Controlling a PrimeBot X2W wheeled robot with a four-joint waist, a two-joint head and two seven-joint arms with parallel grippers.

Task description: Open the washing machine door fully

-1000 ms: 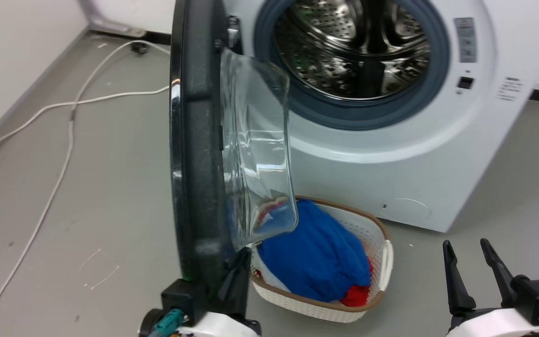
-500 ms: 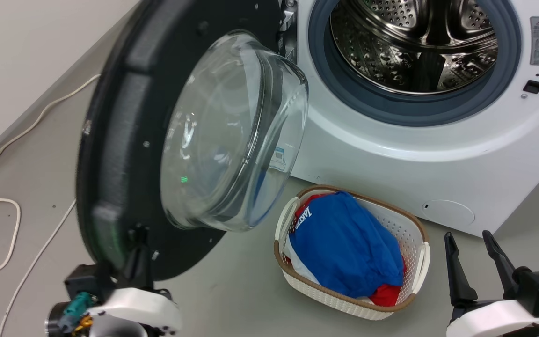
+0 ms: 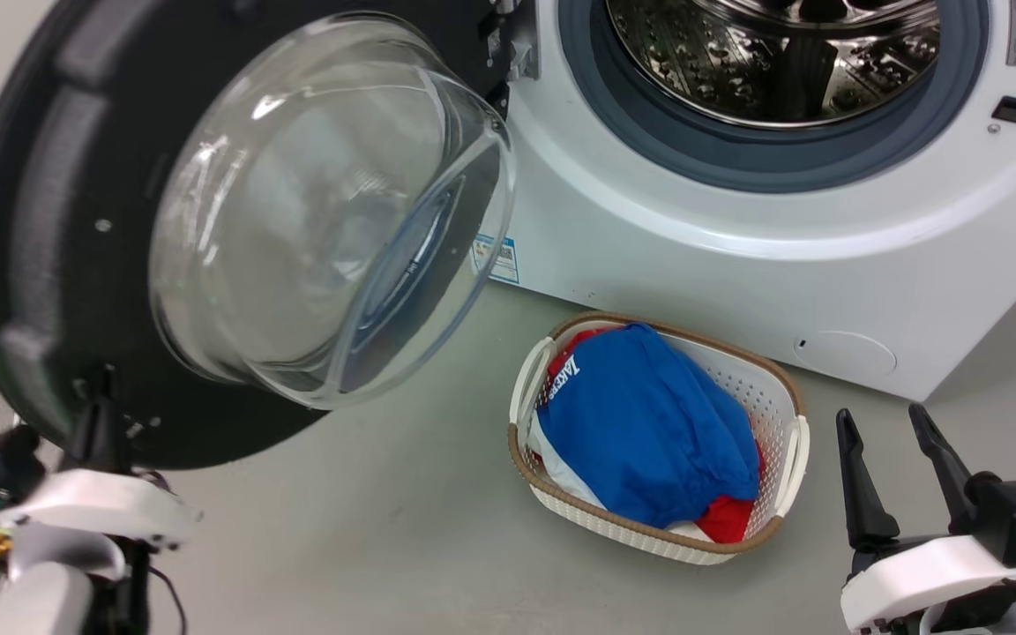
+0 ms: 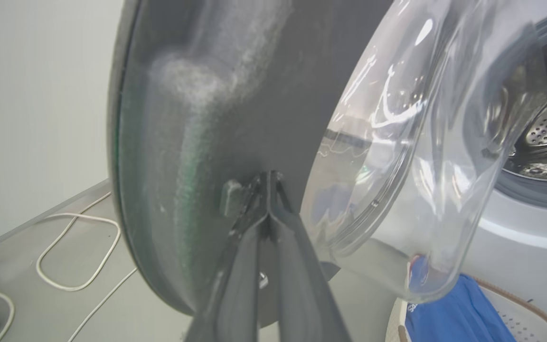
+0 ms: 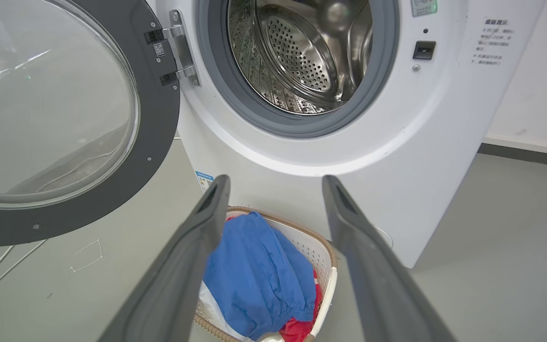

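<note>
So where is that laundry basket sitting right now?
In the head view the laundry basket sits on the floor just in front of the washing machine, right of the open door and left of the right end effector.

- left pincer (image 4: 269, 180): tips touching inner face of washing machine door (image 3: 23, 265), near its lower edge
- right pincer (image 3: 878, 413): basket (image 3: 614, 534) ahead-left on floor (image 3: 384, 547), washing machine (image 3: 693, 265) beyond
- clothes (image 3: 649, 423) in basket
</note>
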